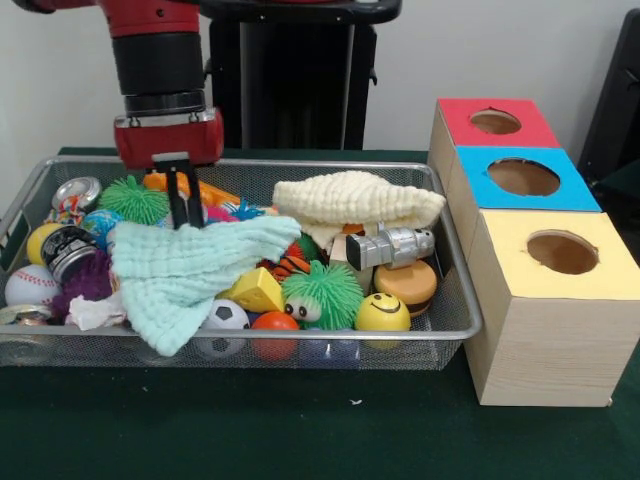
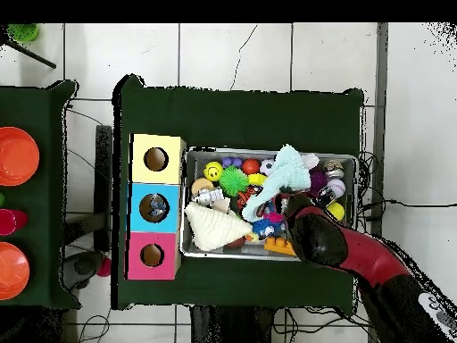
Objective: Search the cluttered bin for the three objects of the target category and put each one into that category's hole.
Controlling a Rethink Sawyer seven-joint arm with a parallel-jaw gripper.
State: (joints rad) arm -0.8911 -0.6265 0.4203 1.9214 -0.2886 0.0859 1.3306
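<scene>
A wire mesh bin is crammed with toys, cans, balls and two cloths. My gripper hangs low in the bin's back left, right at the top edge of a mint green cloth spread over other items. A cream cloth lies heaped at the back right. Beside the bin stand three boxes with round holes in their tops: red, blue and yellow. In the overhead view the arm hides the gripper.
Around the gripper lie a green spiky ball, a silver can, a dark can and a baseball. Toward the front sit a soccer ball, a green furry toy, a smiley ball and a silver toy.
</scene>
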